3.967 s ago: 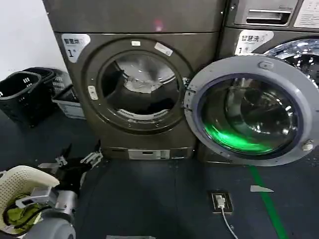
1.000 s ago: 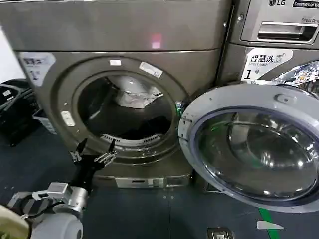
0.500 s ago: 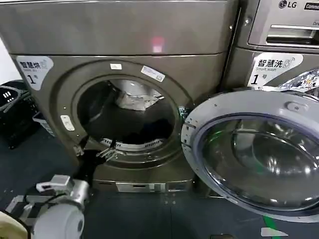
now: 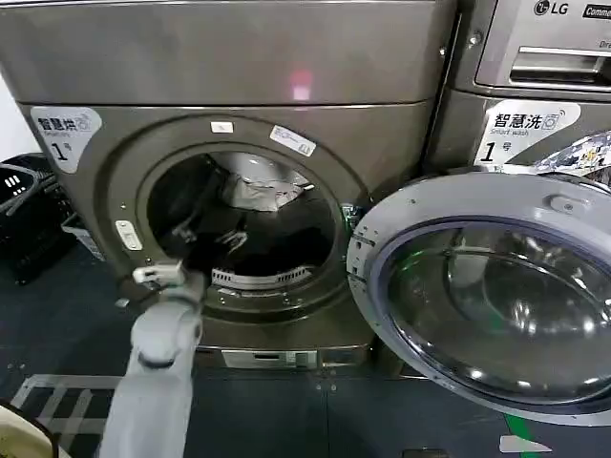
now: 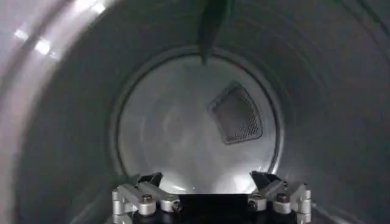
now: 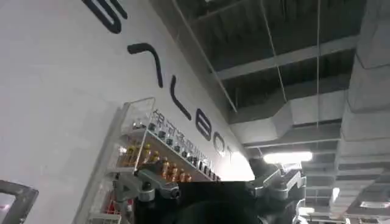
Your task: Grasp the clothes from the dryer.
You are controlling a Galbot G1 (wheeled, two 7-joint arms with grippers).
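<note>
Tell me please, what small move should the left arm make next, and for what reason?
Probably the left gripper should go a little deeper and lower into the dryer. It is already past the porthole with its fingers apart and nothing between them. The drum floor beside it is bare, and white clothes lie farther back, so it seems not yet on fabric.

My left tool (image 4: 221, 240) is inside the dryer (image 4: 86, 205), past the porthole rim, with the drum's back wall (image 5: 183, 140) straight ahead of it. The clothes (image 4: 253, 191) lie in the drum beyond and above my tool. The open door (image 4: 382, 219) hangs to its right, before the neighbouring machine (image 4: 535, 57). Baskets (image 4: 24, 191) stand on the floor to its left.
</note>
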